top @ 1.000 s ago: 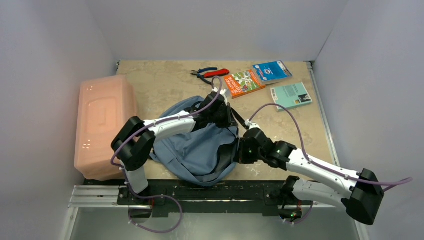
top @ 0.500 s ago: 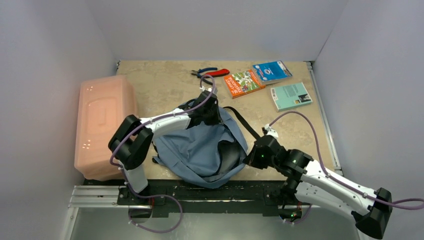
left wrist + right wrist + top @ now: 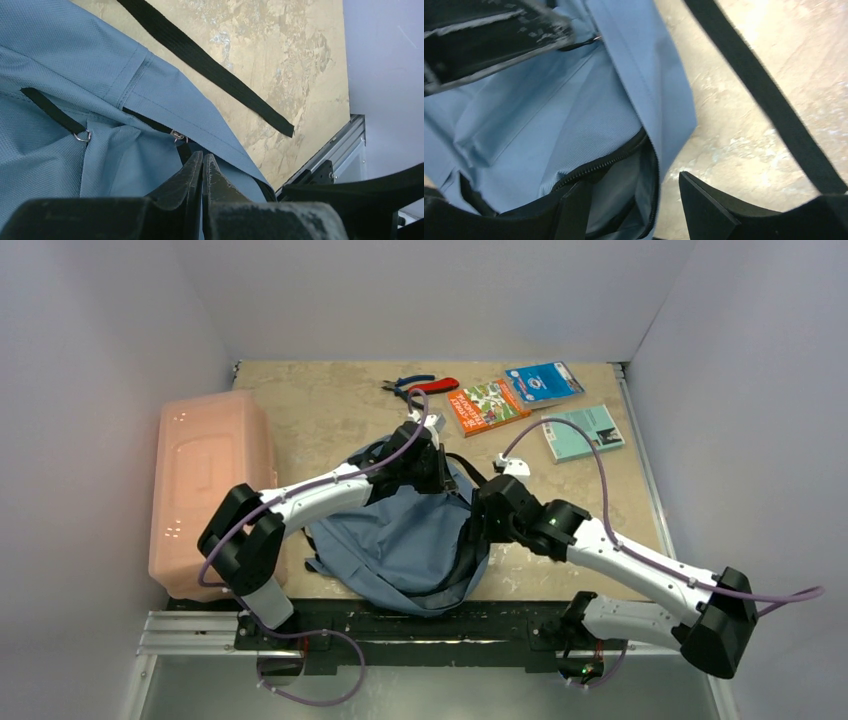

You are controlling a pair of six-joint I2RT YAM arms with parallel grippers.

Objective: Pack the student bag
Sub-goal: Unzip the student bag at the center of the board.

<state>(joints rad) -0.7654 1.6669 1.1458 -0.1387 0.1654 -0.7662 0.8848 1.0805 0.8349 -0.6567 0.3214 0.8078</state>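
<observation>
Right gripper was clamped and out lower right, now back at the zip mouth, jaws wide, empty; left gripper stays pinched on the student bag top, frame centre-bottom; mouth open, books upper right unpacked.

Top cam overhead, near side, facing down; wrist cams close, prob. sharing student bag edge.

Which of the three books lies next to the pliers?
The orange book: it sits just right of the pliers. The blue book and the teal book lie farther right, away from them.
</observation>
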